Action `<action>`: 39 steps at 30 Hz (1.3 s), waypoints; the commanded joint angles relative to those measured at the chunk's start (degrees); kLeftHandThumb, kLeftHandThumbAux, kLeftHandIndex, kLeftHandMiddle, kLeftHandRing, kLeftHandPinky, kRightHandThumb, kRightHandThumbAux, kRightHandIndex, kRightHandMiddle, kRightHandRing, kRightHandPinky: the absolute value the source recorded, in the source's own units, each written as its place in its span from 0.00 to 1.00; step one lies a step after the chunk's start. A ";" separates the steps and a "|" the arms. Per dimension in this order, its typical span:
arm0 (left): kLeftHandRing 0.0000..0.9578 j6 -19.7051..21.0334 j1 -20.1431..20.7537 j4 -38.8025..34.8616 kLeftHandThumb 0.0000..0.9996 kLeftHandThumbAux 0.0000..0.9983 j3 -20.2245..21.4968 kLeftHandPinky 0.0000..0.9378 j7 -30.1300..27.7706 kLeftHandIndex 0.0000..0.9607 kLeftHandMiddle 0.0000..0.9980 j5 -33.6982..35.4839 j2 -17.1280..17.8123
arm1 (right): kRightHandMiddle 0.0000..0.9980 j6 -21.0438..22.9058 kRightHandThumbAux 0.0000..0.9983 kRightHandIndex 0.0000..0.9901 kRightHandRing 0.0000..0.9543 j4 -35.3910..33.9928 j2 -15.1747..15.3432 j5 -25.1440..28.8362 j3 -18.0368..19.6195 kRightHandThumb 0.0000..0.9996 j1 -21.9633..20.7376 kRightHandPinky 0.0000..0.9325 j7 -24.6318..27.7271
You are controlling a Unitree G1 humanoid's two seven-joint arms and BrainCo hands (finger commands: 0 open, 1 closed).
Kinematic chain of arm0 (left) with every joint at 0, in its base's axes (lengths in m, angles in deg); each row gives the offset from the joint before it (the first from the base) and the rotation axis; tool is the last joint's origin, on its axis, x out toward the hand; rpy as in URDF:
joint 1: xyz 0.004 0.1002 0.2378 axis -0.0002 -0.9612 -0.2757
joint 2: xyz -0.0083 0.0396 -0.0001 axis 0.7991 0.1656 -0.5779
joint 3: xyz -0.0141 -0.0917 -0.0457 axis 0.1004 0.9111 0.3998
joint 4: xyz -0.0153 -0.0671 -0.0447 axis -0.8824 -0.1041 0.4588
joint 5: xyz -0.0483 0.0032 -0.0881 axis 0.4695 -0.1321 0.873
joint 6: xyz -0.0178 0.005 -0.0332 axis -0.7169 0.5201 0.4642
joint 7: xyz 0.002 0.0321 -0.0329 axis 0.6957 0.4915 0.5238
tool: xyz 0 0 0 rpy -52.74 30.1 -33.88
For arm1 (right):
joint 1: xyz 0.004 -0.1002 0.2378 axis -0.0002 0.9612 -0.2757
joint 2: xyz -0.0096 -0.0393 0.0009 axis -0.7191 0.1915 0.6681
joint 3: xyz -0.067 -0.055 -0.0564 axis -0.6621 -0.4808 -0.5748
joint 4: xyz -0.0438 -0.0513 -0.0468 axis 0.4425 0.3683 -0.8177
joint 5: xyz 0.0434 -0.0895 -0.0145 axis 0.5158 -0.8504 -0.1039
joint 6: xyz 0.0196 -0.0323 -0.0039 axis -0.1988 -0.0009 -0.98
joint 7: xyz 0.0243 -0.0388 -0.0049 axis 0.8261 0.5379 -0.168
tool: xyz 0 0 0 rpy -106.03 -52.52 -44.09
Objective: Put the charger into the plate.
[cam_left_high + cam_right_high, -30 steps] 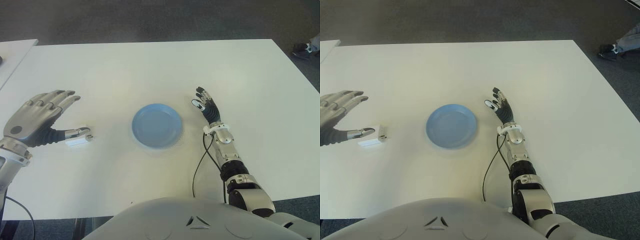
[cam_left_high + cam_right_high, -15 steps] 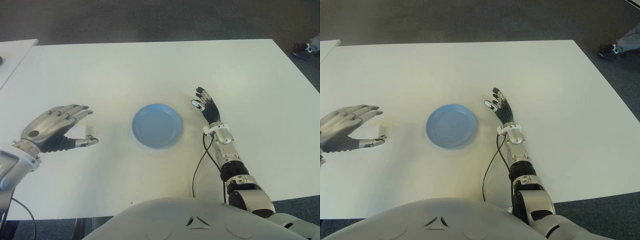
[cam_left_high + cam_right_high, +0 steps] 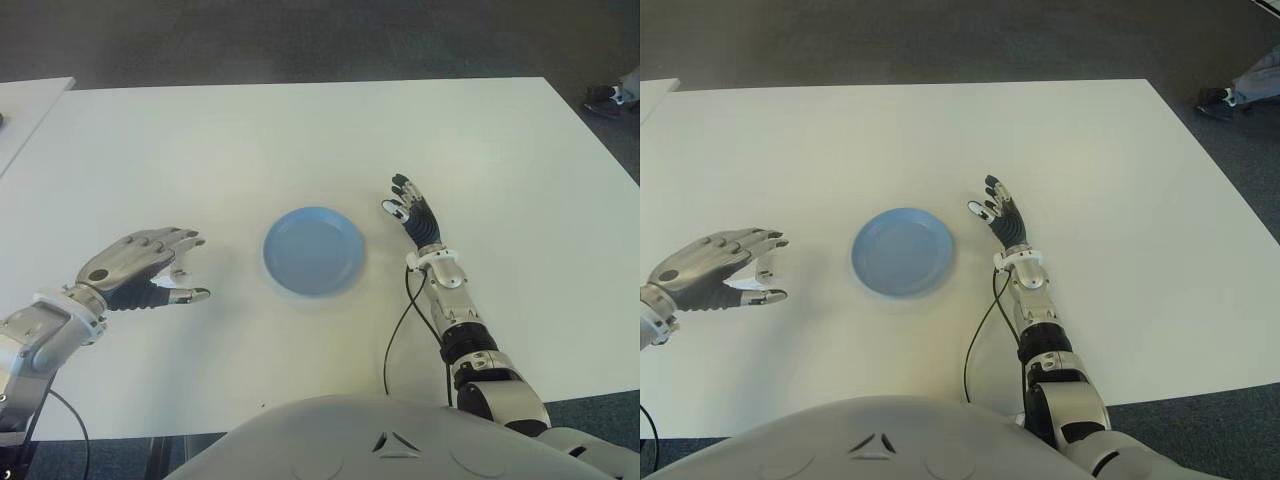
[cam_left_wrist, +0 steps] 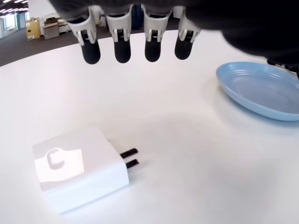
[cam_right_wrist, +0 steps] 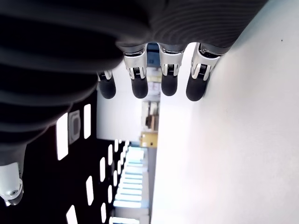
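The white charger (image 4: 79, 170) lies flat on the white table (image 3: 300, 140), its two prongs pointing toward the plate. My left hand (image 3: 186, 268) hovers right over it, palm down, its fingers (image 4: 122, 49) spread and holding nothing. From the head the hand hides most of the charger. The blue plate (image 3: 313, 250) sits empty at mid-table, right of that hand, and its rim shows in the left wrist view (image 4: 261, 88). My right hand (image 3: 412, 212) shows just right of the plate, fingers (image 5: 140, 86) extended, nothing in it.
A black cable (image 3: 398, 330) runs from my right wrist back toward my body. A second table's corner (image 3: 25, 100) shows at the far left. A person's shoe (image 3: 610, 97) is on the floor past the far right corner.
My left hand has moved right and down toward the table, from beside the charger to directly over it, so the charger is now mostly hidden from the head. The right hand and plate stayed put.
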 commanded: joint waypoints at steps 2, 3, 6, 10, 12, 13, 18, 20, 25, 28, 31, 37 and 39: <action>0.00 -1.65 2.41 6.00 0.37 0.10 -3.99 0.00 3.41 0.00 0.00 -2.72 0.95 | 0.00 2.44 0.53 0.00 0.00 0.74 -0.13 -0.54 -0.31 0.04 1.83 0.04 -0.35; 0.00 -1.84 2.92 7.14 0.38 0.10 -4.67 0.00 4.16 0.00 0.00 -3.21 1.03 | 0.00 2.50 0.53 0.00 0.00 0.68 -0.10 -0.54 -0.32 0.04 1.83 0.04 -0.37; 0.00 -3.83 10.03 22.45 0.38 0.10 -11.70 0.00 13.15 0.00 0.00 -9.03 0.81 | 0.00 2.59 0.54 0.00 0.00 0.43 -0.05 -0.56 -0.32 0.05 1.91 0.04 -0.48; 0.00 -5.81 16.07 38.16 0.36 0.10 -17.43 0.00 24.73 0.00 0.00 -14.09 1.07 | 0.00 2.65 0.56 0.00 0.01 0.02 -0.09 -0.52 -0.24 0.06 2.07 0.04 -0.65; 0.00 -6.35 16.24 39.31 0.35 0.10 -17.79 0.00 27.06 0.00 0.00 -14.03 1.37 | 0.00 2.58 0.57 0.00 0.01 -0.07 -0.09 -0.50 -0.18 0.06 2.12 0.04 -0.75; 0.00 -6.62 15.83 38.95 0.34 0.10 -17.63 0.00 28.02 0.00 0.00 -13.70 1.51 | 0.00 2.48 0.57 0.00 0.01 -0.10 -0.06 -0.55 -0.17 0.06 2.15 0.04 -0.82; 0.00 -8.87 16.41 41.59 0.32 0.10 -18.94 0.00 33.88 0.00 0.00 -13.10 3.22 | 0.00 2.17 0.59 0.00 0.01 -0.24 0.15 -0.82 -0.21 0.07 2.29 0.04 -0.97; 0.00 -9.36 17.26 43.00 0.31 0.10 -20.30 0.00 36.04 0.00 0.00 -13.27 3.86 | 0.00 2.10 0.60 0.00 0.01 -0.25 0.22 -0.86 -0.21 0.07 2.33 0.04 -0.94; 0.00 -9.88 18.72 45.45 0.31 0.10 -22.91 0.00 39.81 0.00 0.00 -13.35 5.38 | 0.00 2.22 0.61 0.00 0.01 -0.42 0.43 -1.02 -0.32 0.07 2.41 0.04 -0.87; 0.00 -9.49 19.14 46.10 0.31 0.10 -24.14 0.00 41.10 0.00 0.00 -13.12 5.92 | 0.00 2.11 0.61 0.00 0.01 -0.41 0.49 -0.97 -0.33 0.07 2.47 0.04 -0.78; 0.00 -9.18 19.44 46.74 0.32 0.10 -24.91 0.00 42.43 0.00 0.00 -12.85 6.66 | 0.00 2.29 0.61 0.00 0.01 -0.46 0.55 -0.97 -0.40 0.07 2.49 0.05 -0.67; 0.00 -8.66 19.29 47.25 0.33 0.10 -25.69 0.00 44.48 0.00 0.00 -12.29 8.11 | 0.00 2.12 0.60 0.00 0.01 -0.48 0.66 -0.96 -0.51 0.06 2.59 0.05 -0.46; 0.00 -8.38 19.11 47.37 0.33 0.10 -25.59 0.00 44.80 0.00 0.00 -11.90 8.54 | 0.00 2.30 0.60 0.00 0.01 -0.55 0.68 -0.90 -0.53 0.05 2.60 0.05 -0.36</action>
